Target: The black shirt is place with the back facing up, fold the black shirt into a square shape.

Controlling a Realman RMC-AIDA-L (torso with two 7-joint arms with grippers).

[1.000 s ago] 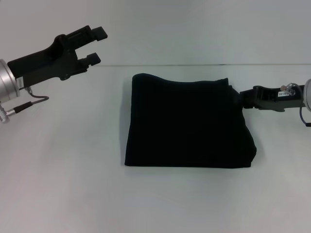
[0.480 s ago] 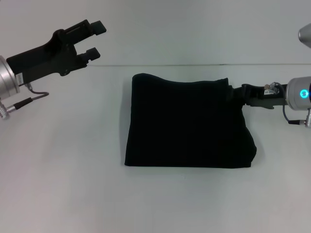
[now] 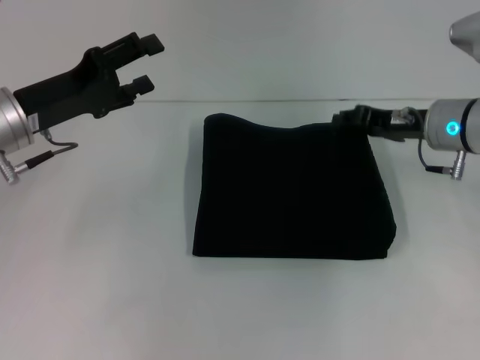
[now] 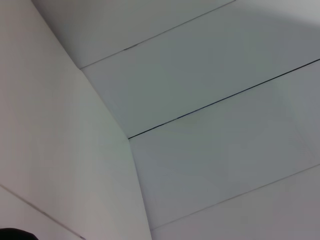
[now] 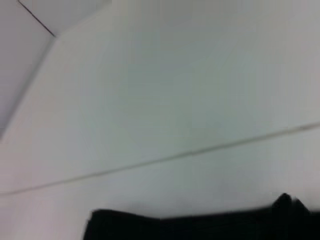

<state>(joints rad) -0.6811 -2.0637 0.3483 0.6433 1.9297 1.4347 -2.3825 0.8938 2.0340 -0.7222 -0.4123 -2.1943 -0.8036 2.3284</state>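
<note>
Head view shows you the black shirt point(image 3: 291, 191) lying folded into a near-square on the table point(image 3: 97, 285), so folding looks essentially done. Left gripper point(image 3: 147, 64) hangs open, empty, well apart; right gripper point(image 3: 349, 118) touches the far right corner, grip unclear

No readable text, labels or numbers anywhere; the black shirt point(image 3: 291, 189) shows plain fabric, no lettering on its visible side.

Left gripper point(image 3: 144, 65) hangs raised, fingers spread apart; right gripper point(image 3: 346, 118) reaches inward low, its wrist level behind it
</note>
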